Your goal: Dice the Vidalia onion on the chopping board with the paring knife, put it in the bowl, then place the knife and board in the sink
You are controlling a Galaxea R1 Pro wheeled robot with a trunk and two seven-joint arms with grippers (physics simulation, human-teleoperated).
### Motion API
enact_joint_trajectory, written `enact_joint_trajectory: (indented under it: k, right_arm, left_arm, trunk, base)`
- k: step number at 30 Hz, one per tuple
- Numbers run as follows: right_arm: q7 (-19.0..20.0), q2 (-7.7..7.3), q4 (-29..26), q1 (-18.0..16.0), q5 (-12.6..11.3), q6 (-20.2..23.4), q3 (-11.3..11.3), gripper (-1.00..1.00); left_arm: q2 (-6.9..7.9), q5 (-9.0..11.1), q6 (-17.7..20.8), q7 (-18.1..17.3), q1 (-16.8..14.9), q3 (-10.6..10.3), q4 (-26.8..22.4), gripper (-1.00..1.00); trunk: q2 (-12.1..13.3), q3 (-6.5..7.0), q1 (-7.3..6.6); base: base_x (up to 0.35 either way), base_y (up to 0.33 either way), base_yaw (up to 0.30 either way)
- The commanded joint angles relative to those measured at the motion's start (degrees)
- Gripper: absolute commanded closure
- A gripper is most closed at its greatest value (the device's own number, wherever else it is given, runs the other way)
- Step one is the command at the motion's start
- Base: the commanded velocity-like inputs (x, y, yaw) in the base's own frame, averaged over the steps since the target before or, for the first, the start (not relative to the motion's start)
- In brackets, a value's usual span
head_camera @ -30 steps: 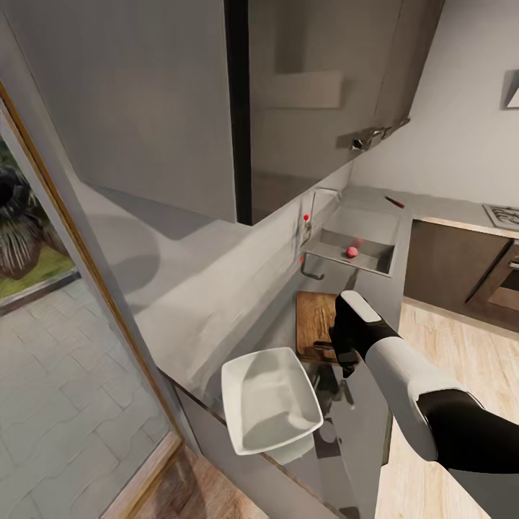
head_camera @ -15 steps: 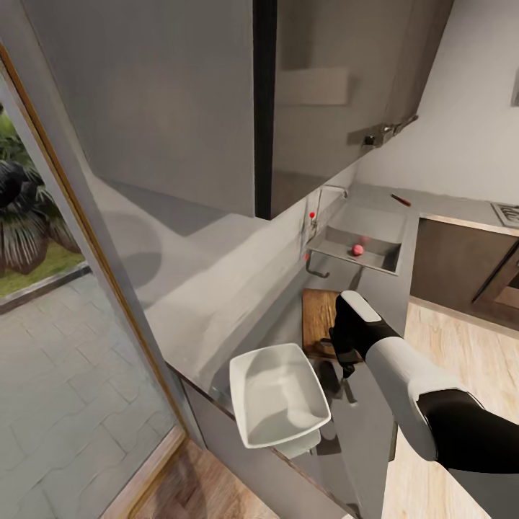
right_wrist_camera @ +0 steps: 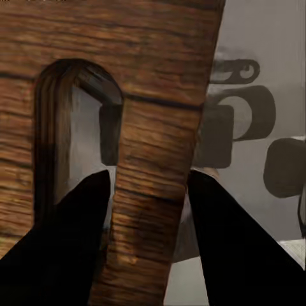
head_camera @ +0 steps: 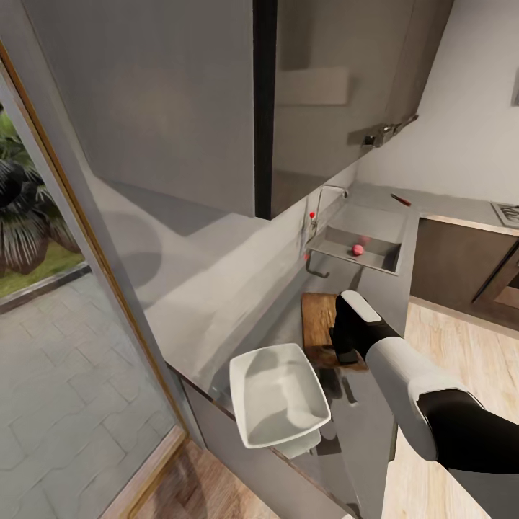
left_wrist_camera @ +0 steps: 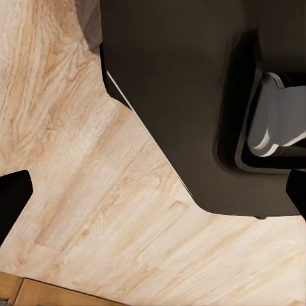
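Head view: the right gripper (head_camera: 347,352) reaches down over the near end of the chopping board (head_camera: 318,321), which lies on the grey countertop (head_camera: 216,288) between the white bowl (head_camera: 277,395) and the sink (head_camera: 360,241). The Vidalia onion (head_camera: 357,249), rendered as a small pinkish ball, sits in the sink basin near the chrome tap (head_camera: 317,209). The paring knife (head_camera: 401,200) lies on the counter beyond the sink, well apart from the board.

Left wrist view: the camera looks down at the wooden floor (left_wrist_camera: 95,210) and the robot's dark base (left_wrist_camera: 191,95). Whether the left gripper's jaws are apart or together cannot be told.

Right wrist view: the two dark fingers (right_wrist_camera: 70,242) straddle the strip of wood between the board's handle slot (right_wrist_camera: 73,127) and its edge, one finger at the slot, the other at the edge. The jaws are clamped on the wood.

Risk, as a judgement: the gripper holds only a narrow strip, so the board could pivot or slip and knock the nearby bowl. The onion and knife are untouched.

Compared with half a second ago, the gripper has closed on the board; the camera has held.
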Motion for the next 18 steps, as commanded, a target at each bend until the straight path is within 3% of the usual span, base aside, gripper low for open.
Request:
enact_joint_trajectory:
  k: [1,10,18]
  right_arm:
    - [0.0,-0.07,0.0,-0.1,-0.6,-0.8,0.5,1.00]
    - [-0.1,-0.08,0.0,-0.1,-0.6,-0.8,0.5,1.00]
    - [-0.1,-0.15,-0.1,-0.1,-0.7,-0.8,0.4,1.00]
  left_arm:
    - [-0.01,0.0,-0.1,0.0,0.0,0.0,0.0,-1.00]
    - [-0.01,0.0,-0.1,0.0,0.0,0.0,0.0,-1.00]
    - [-0.01,0.0,-0.1,0.0,0.0,0.0,0.0,-1.00]
  trunk:
    - [-0.1,-0.10,0.03]
    - [-0.1,-0.08,0.03]
    - [-0.1,0.54,0.03]
  base:
    - [0.000,0.000,0.000]
    - [0.000,0.000,-0.003]
    - [0.000,0.000,-0.081]
